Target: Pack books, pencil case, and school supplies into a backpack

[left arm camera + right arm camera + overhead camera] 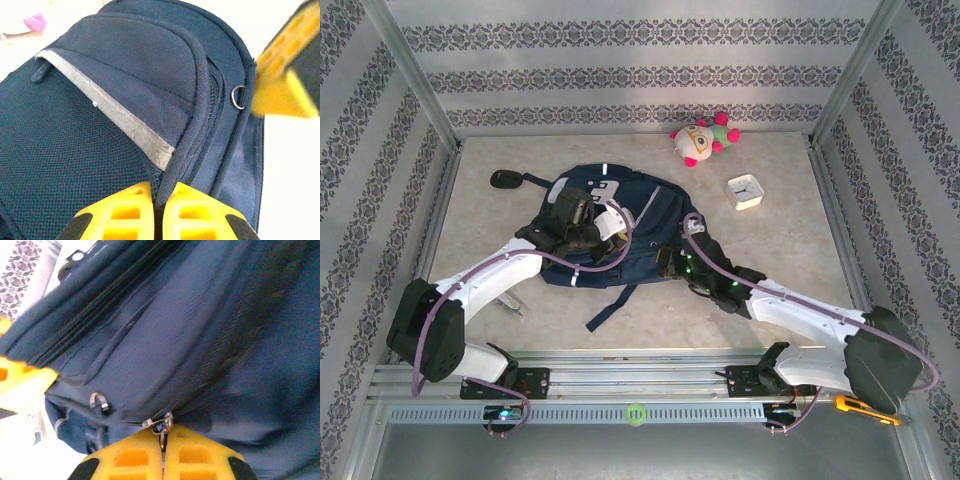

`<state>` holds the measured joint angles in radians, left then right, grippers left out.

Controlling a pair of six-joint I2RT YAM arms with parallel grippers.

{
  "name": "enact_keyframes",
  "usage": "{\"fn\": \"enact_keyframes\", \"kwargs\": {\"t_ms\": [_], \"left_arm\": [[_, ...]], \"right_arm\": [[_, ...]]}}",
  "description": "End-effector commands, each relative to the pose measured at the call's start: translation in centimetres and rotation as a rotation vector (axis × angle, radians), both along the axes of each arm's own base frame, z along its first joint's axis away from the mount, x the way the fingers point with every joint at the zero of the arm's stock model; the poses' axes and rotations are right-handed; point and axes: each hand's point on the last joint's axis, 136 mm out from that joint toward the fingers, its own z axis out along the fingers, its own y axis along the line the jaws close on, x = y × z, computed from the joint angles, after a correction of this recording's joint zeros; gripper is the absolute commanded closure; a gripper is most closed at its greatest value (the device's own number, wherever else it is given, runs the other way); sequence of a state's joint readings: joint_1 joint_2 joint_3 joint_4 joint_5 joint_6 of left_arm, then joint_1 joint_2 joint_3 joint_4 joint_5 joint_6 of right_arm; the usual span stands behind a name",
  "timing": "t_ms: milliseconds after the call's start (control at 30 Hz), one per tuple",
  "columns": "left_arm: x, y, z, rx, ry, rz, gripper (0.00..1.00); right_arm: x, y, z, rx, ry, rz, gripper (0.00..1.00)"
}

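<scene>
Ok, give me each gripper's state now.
Left gripper: shut, pinching a seam of the large navy-blue fabric backpack.
Right gripper: shut on the backpack's small metal zipper pull.

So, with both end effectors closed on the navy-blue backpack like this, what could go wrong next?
1. The right end effector pinches only the small metal zipper pull; it may slip out when tugged.
2. The left end effector grips just a thin corded seam of the navy-blue fabric backpack; if that hold slips, the whole bag may slide instead of unzipping.
</scene>
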<state>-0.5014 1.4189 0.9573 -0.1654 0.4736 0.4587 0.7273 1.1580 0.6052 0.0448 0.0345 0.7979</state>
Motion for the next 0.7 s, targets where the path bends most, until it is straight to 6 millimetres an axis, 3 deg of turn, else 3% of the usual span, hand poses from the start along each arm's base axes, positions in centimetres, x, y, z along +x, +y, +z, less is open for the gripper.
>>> {"fn": "enact_keyframes", "kwargs": {"t_ms": [0, 133, 267, 433, 500, 567, 667], "left_arm": [[1.6, 3.6, 0.9, 0.1, -0.059, 0.098, 1.0], [0.7, 3.9, 0.2, 0.148, -0.05, 0.055, 1.0], [-0.7, 4.1, -0.1, 0.181, -0.032, -0.011, 0.99], [-1.5, 5.5, -0.4, 0.263, -0.03, -0.022, 0.94], [-1.3, 6.6, 0.1, 0.268, 0.025, 0.018, 0.81], [-1.2, 7.6, 0.4, 0.264, 0.083, 0.061, 0.62], [-1.3, 8.0, 1.5, 0.2, 0.123, 0.17, 0.47]], "right_arm": [[-1.0, -4.2, -3.4, -0.117, 0.108, -0.028, 1.0], [-0.6, -4.5, -2.8, -0.089, 0.111, 0.053, 1.0], [-1.7, -1.5, -1.6, -0.032, 0.1, 0.278, 1.0], [-2.0, -1.1, -2.9, -0.043, 0.18, 0.305, 1.0], [-2.5, -0.4, -3.1, -0.032, 0.207, 0.314, 1.0], [-3.1, 0.7, -3.2, -0.025, 0.205, 0.332, 1.0], [-3.5, 1.6, -3.6, -0.021, 0.21, 0.328, 1.0]]}}
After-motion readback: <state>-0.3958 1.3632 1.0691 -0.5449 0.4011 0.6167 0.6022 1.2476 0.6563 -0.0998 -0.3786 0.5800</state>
